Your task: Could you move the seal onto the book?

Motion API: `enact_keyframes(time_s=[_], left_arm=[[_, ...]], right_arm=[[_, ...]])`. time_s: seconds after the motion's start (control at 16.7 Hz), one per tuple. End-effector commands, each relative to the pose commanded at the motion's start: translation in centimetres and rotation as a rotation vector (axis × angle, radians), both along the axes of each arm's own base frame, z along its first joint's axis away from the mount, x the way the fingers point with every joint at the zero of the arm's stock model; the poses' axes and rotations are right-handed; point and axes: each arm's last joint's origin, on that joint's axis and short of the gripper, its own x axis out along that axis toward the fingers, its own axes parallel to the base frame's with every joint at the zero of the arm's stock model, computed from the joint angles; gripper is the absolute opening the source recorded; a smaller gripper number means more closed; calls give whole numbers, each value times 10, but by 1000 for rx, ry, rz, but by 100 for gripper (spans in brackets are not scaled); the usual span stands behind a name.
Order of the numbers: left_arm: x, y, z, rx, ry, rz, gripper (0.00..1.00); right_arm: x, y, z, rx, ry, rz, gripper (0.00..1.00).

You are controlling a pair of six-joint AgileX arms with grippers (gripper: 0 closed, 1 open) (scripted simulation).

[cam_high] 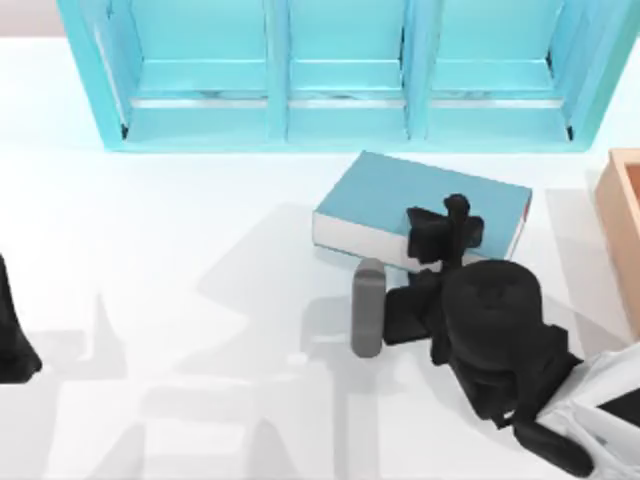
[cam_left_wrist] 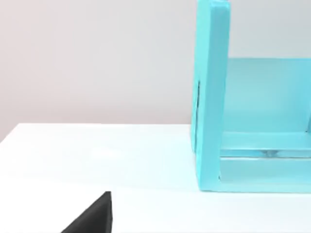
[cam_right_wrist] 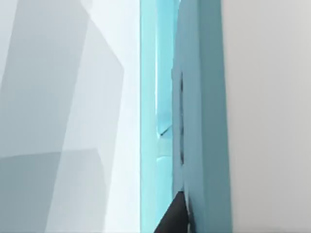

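Seal itself is hidden; right gripper (cam_high: pixel 455 215) holds the book (cam_high: pixel 390 195) up by its near edge.

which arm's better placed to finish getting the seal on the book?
Right. The right gripper grips the book's near edge, while the left arm sits parked at the table's left edge, far from the book. I can't make out the seal.

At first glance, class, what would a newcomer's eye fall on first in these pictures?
The big teal shelf unit along the table's far edge stands out first. In front of it the teal book is held up, with the right arm's black claw gripping the book's near right part. The left arm sits parked at the table's left edge.
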Motion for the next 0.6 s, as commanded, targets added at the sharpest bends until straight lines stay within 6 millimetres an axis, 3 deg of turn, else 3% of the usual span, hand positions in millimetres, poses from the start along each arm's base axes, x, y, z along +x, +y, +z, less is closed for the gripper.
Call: enact_keyframes(time_s=[0.42, 0.6], left_arm=[[0, 0, 0, 0, 0, 0, 100], [0, 0, 0, 0, 0, 0, 100]], right_arm=[[0, 0, 0, 0, 0, 0, 98], [0, 0, 0, 0, 0, 0, 100]])
